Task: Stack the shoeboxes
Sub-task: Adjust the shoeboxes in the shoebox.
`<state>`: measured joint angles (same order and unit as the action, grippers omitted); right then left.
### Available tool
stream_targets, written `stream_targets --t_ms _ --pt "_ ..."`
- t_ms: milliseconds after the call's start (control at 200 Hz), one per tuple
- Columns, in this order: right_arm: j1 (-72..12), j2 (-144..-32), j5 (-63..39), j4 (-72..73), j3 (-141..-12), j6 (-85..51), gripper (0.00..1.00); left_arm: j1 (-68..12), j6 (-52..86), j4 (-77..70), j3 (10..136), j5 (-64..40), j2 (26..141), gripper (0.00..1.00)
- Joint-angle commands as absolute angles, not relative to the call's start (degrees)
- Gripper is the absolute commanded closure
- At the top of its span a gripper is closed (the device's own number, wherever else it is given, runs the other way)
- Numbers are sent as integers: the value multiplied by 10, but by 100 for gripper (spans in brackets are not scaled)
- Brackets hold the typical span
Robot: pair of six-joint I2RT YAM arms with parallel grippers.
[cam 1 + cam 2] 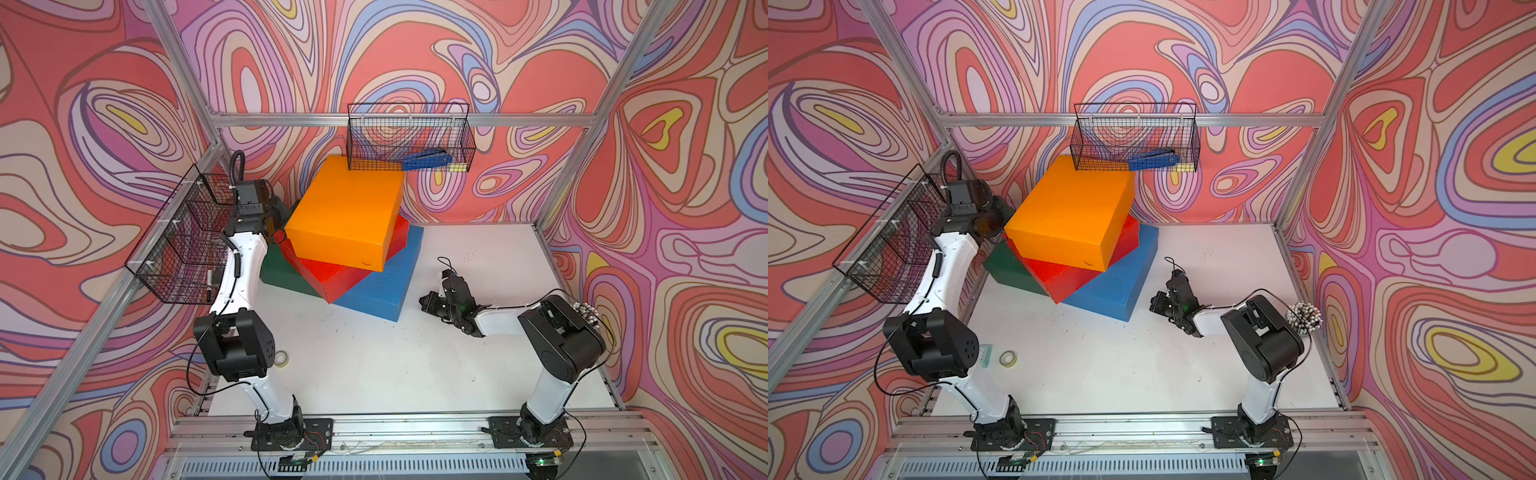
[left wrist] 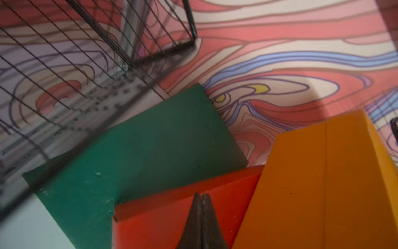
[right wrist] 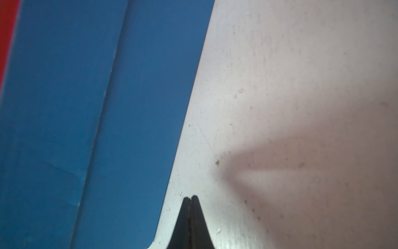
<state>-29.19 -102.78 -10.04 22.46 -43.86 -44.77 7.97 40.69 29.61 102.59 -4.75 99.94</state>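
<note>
Four shoeboxes are piled at the back left of the table in both top views. The blue box (image 1: 382,286) and the dark green box (image 1: 278,270) sit lowest. Across them lies the red box (image 1: 332,274), turned askew. The orange box (image 1: 347,212) is on top, also turned. My left gripper (image 1: 279,226) is shut and empty at the orange box's left corner, its tips (image 2: 201,195) over the red box (image 2: 163,220) beside the orange box (image 2: 312,183) and green box (image 2: 140,151). My right gripper (image 1: 424,300) is shut and empty, low over the table just right of the blue box (image 3: 86,120), tips (image 3: 190,196) apart from it.
A black wire basket (image 1: 409,139) on the back wall holds a blue tool (image 1: 426,160) and overhangs the orange box's far corner. Another wire basket (image 1: 183,241) hangs on the left wall next to my left arm. A tape roll (image 1: 281,358) lies on the white table (image 1: 374,365).
</note>
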Motion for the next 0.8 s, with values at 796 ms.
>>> stream_targets --t_ms 796 --pt "-282 -1035 -116 237 -443 -445 100 74 372 400 1160 26 1094 100"
